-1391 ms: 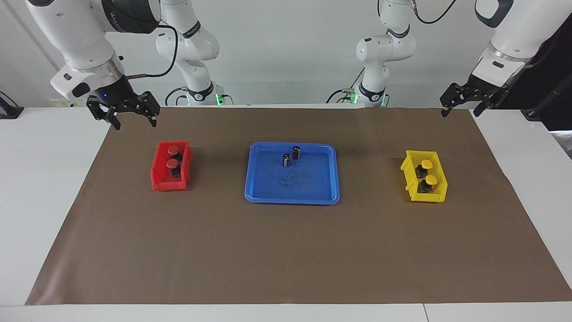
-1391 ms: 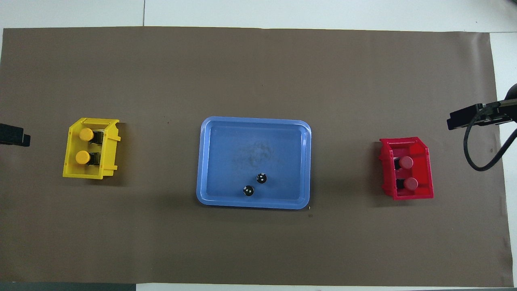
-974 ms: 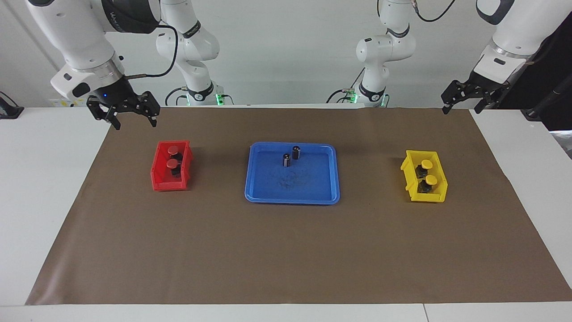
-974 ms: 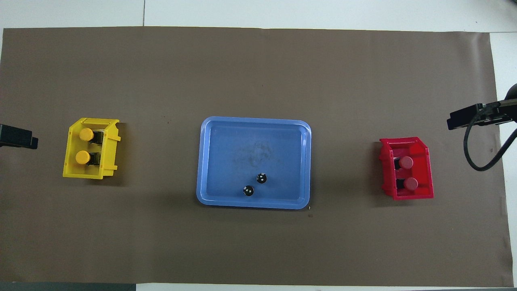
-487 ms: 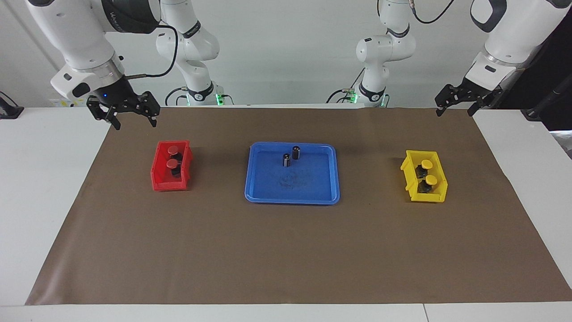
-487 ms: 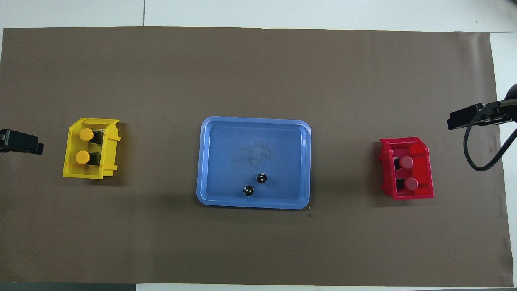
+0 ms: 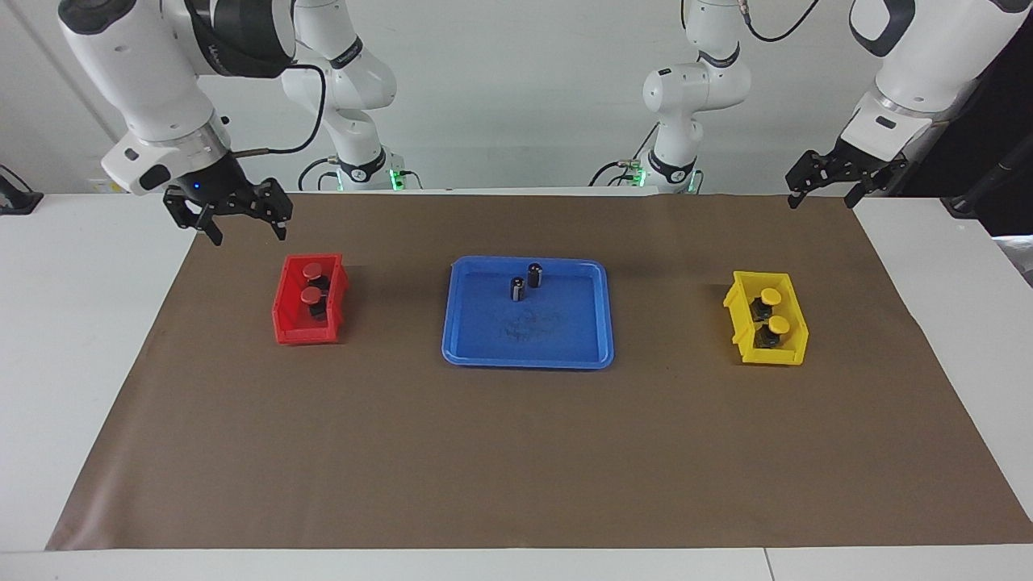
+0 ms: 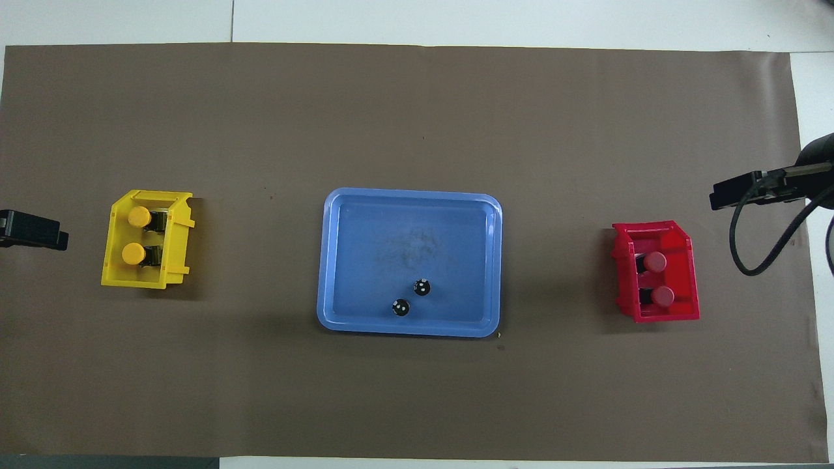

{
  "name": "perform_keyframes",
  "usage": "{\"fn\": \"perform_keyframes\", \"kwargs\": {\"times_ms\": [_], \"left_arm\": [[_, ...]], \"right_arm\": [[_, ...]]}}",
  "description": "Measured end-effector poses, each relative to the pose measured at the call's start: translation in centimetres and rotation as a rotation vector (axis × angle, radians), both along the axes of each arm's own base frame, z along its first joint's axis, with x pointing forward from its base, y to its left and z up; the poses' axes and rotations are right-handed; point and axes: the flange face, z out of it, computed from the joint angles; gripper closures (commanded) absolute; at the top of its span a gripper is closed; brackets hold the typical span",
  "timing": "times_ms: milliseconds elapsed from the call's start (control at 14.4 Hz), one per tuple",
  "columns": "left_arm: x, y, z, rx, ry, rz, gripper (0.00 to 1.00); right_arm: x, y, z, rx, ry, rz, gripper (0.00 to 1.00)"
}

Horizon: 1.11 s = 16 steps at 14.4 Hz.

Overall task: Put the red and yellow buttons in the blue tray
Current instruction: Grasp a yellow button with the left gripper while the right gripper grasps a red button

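Note:
Two red buttons point(image 7: 312, 269) point(image 7: 310, 297) sit in the small red bin point(image 7: 282, 319); they also show in the overhead view point(image 8: 654, 262) point(image 8: 663, 296). Two yellow buttons point(image 7: 771, 297) point(image 7: 778, 324) sit in the small yellow bin point(image 7: 795, 327); they also show in the overhead view point(image 8: 138, 216) point(image 8: 133, 253). The blue tray point(image 7: 557, 327) point(image 8: 410, 193) lies between the bins. My right gripper point(image 7: 244, 230) is open and empty, in the air over the mat beside the red bin. My left gripper point(image 7: 823, 194) is open and empty, over the mat's edge beside the yellow bin.
Two small dark cylinders point(image 7: 517, 288) point(image 7: 534, 275) stand in the blue tray, in its part nearer to the robots. A brown mat point(image 7: 516, 452) covers the white table. A black cable point(image 8: 756, 247) hangs from the right arm.
The right gripper has come down a little. The left gripper has come down slightly and shifted a little toward the table's middle. Buttons, bins and tray are unmoved.

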Motion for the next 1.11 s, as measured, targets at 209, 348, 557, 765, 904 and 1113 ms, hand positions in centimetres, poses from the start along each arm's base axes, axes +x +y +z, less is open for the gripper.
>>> {"fn": "perform_keyframes", "kwargs": {"times_ms": [209,348,557,765,904,1113], "left_arm": [[-0.1,-0.2,0.1,0.000,-0.002,-0.004,0.00],[0.0,-0.3,0.1,0.001,-0.005,-0.005,0.00],[0.3,0.0,-1.0,0.000,-0.017,-0.001,0.00],[0.3,0.2,-5.0,0.000,0.009,0.004,0.00],[0.5,0.2,-9.0,0.000,0.006,0.010,0.00],[0.7,0.4,-15.2,-0.002,0.008,0.013,0.01]], "right_arm": [[-0.7,-0.7,-5.7,0.004,0.013,-0.013,0.05],[-0.9,-0.6,-9.2,0.007,0.000,-0.012,0.11],[-1.5,-0.4,-14.5,0.009,-0.007,0.016,0.19],[-2.6,-0.3,-17.2,0.012,0.015,0.050,0.28],[-3.0,-0.4,-18.0,0.013,0.022,0.059,0.32],[-3.3,-0.3,-18.8,0.012,0.014,0.062,0.33]]}}
